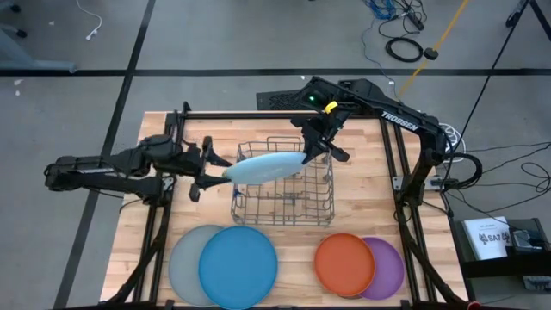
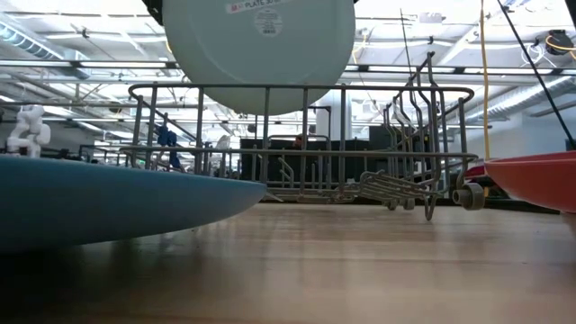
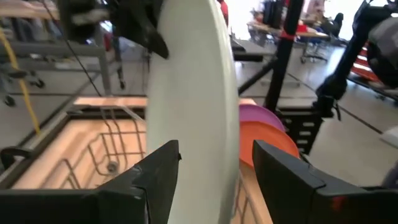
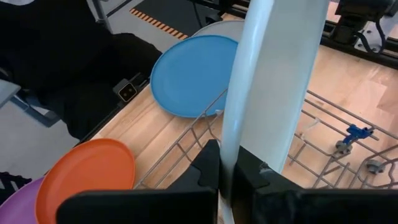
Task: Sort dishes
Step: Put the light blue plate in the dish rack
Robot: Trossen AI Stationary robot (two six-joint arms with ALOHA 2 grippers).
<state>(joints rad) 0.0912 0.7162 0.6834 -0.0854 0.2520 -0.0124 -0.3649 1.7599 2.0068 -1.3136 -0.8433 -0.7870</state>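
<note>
Plates are counted as five in the high view: a pale blue plate (image 1: pixel 265 167) held on edge above the wire rack (image 1: pixel 284 183), a grey plate (image 1: pixel 183 263) under a blue plate (image 1: pixel 238 267), and an orange plate (image 1: pixel 343 264) over a purple plate (image 1: pixel 386 268) on the bench (image 1: pixel 293 245). The left gripper (image 1: pixel 209 170) is seen at one rim, the right gripper (image 1: pixel 317 148) at the other. In the low view, the pale plate is seen hanging above the rack. In the left wrist view, wide-spread jaws are shown straddling the plate's edge. In the right wrist view, jaws are seen clenched on its rim.
</note>
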